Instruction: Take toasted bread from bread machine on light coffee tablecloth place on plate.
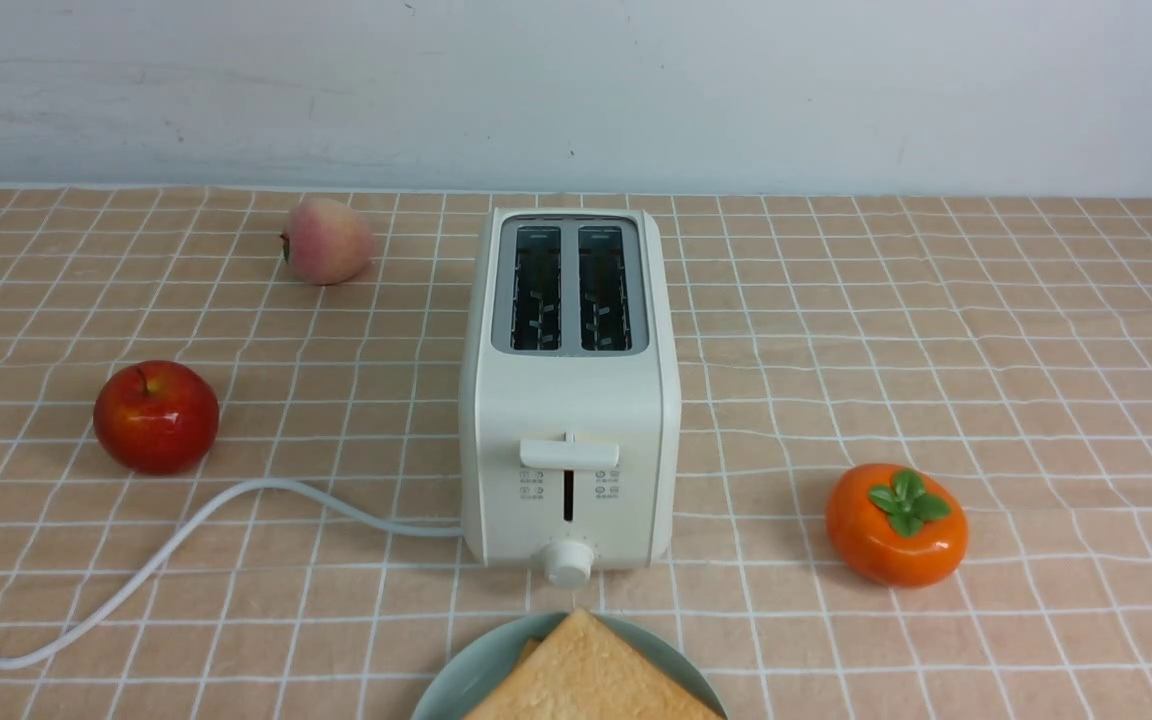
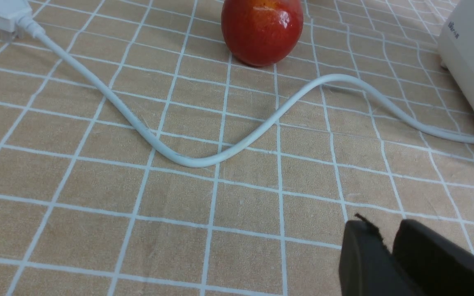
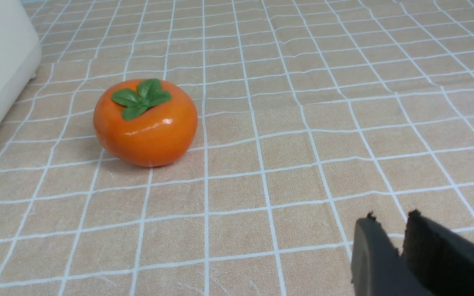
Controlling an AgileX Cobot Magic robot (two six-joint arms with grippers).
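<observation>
Around bread machine [image 1: 569, 400], apple [image 1: 156, 416], peach [image 1: 327, 240], persimmon [image 1: 896, 524], cord [image 1: 186, 535]

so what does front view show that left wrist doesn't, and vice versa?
Only front: the bread machine's empty slots, the toasted bread on the plate, a peach and an orange persimmon.
Only left wrist: the cord's plug and the left gripper, fingers nearly together, holding nothing.
Both: the red apple, the white cord, the bread machine's body and the light coffee tablecloth.
</observation>
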